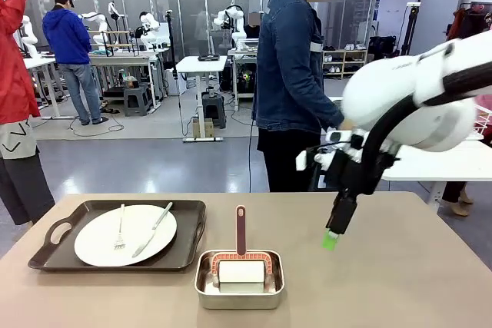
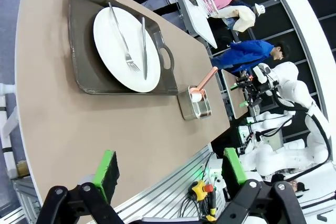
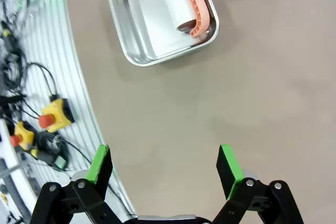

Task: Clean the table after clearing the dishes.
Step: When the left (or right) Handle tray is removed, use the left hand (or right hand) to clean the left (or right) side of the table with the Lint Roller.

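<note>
Table (image 1: pixel 400 282) R half bare; right gripper (image 3: pixel 164 153) hangs over it, jaws spread, empty, and left gripper (image 2: pixel 169 158) is over the near edge, jaws spread, empty. Count: 1 tray (image 1: pixel 46 255) at L end w/ 1 plate (image 1: pixel 96 247), 1 fork (image 1: pixel 121 230), 1 knife (image 1: pixel 154 228). 1 steel pan (image 1: pixel 201 286) mid, close to near edge, holds 1 pink-handled tool (image 1: pixel 241 230).
</note>
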Tool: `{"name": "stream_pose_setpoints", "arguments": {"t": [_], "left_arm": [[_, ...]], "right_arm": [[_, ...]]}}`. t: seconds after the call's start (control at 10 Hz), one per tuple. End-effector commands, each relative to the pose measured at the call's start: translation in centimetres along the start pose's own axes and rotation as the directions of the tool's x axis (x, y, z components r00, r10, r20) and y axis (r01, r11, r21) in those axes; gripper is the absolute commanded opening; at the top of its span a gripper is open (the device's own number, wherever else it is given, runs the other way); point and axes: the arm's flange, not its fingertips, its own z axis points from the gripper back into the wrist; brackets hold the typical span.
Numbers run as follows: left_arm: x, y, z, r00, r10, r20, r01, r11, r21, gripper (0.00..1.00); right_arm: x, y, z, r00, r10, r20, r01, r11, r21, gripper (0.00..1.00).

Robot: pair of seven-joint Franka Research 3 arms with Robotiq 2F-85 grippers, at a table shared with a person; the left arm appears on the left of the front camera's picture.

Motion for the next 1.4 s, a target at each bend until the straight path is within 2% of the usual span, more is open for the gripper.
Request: {"name": "stream_pose_setpoints", "arguments": {"t": [0.0, 0.1, 0.7, 0.8, 0.9, 1.3], "left_arm": [[-0.2, -0.1, 0.2, 1.000, -0.014, 0.011, 0.015, 1.000, -0.017, 1.00], [-0.2, -0.1, 0.2, 1.000, -0.014, 0.011, 0.015, 1.000, -0.017, 1.00], [-0.2, -0.1, 0.2, 1.000, -0.014, 0.011, 0.015, 1.000, -0.017, 1.00], [-0.2, -0.1, 0.2, 1.000, -0.014, 0.011, 0.015, 1.000, -0.017, 1.00], [-0.2, -0.1, 0.2, 1.000, -0.014, 0.011, 0.015, 1.000, -0.017, 1.00], [-0.2, -0.1, 0.2, 1.000, -0.014, 0.011, 0.015, 1.000, -0.017, 1.00]], "right_arm": [[-0.1, -0.6, 0.5, 0.999, 0.041, -0.022, -0.043, 0.997, -0.068, 1.00], [0.0, 0.0, 0.0, 1.000, 0.000, 0.000, 0.000, 1.000, 0.000, 1.00], [-0.2, -0.7, -0.2, 1.000, 0.008, -0.017, -0.008, 1.000, -0.016, 1.00], [2.1, -1.5, 0.1, 0.996, 0.042, -0.080, -0.045, 0.999, -0.030, 1.00], [5.2, -2.5, 0.7, 0.982, 0.139, -0.128, -0.146, 0.988, -0.048, 1.00], [15.0, -4.3, 2.0, 0.898, 0.365, -0.244, -0.370, 0.929, 0.028, 1.00]]}}
